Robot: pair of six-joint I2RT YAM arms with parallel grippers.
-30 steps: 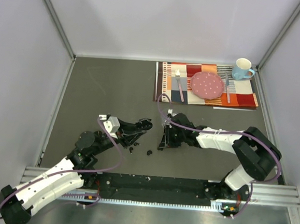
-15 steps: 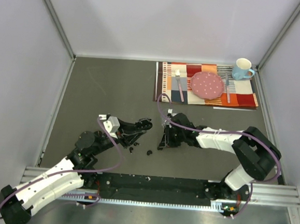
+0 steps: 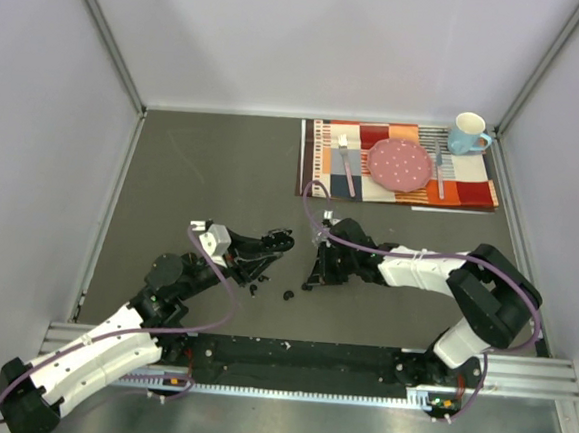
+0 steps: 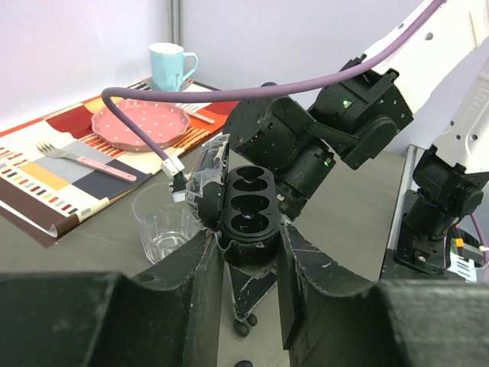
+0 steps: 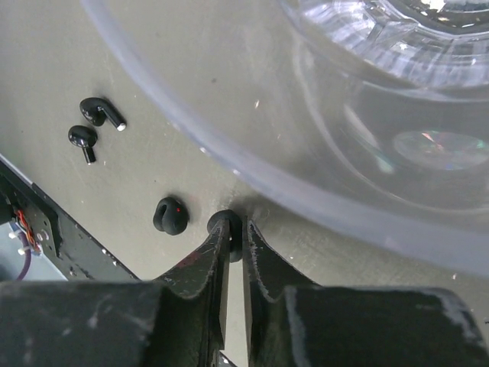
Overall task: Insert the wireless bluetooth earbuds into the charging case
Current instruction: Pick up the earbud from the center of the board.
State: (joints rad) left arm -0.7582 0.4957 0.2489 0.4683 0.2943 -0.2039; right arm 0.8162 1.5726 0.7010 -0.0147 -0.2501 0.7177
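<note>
**Right pincer** (image 5: 235, 233): tips drawn to a narrow slit right at one earbud (image 5: 223, 222). That bud lies on the bench (image 3: 203, 170), near the foot of the clear cup (image 5: 367, 115).
- Just left of the tips: a second earbud (image 5: 171, 215), loose on the surface.
- Farther out on the same side: two stemmed earbuds (image 5: 101, 112), lying close together.
- Ahead and to the right: the cup wall, filling most of the wrist view.

**Left pincer** (image 4: 249, 243): clamped on the base of the charging case (image 4: 246, 200). The lid is swung open and the sockets face the wrist camera. The case is held clear of the bench.
- Just beyond this pincer, to its left: the clear cup, upright.
- Straight beyond: the right arm's wrist.

**Surface:** grey matte bench, scuffed, with a metal rail (image 3: 308, 363) along the near edge.
- Far beyond both pincers: a striped placemat (image 3: 467, 190) carrying a pink dotted plate (image 3: 400, 163), a fork, a knife and a pale blue mug (image 3: 468, 132).

**Room:** plain pale walls (image 3: 333, 39) on three sides.

**Arm pose:**
- The left arm runs diagonally from the near-left corner toward the bench middle, with its wrist raised.
- The right arm has its elbow folded back at the near right. Its forearm reaches low to the left and its pincer tips down onto the surface.
</note>
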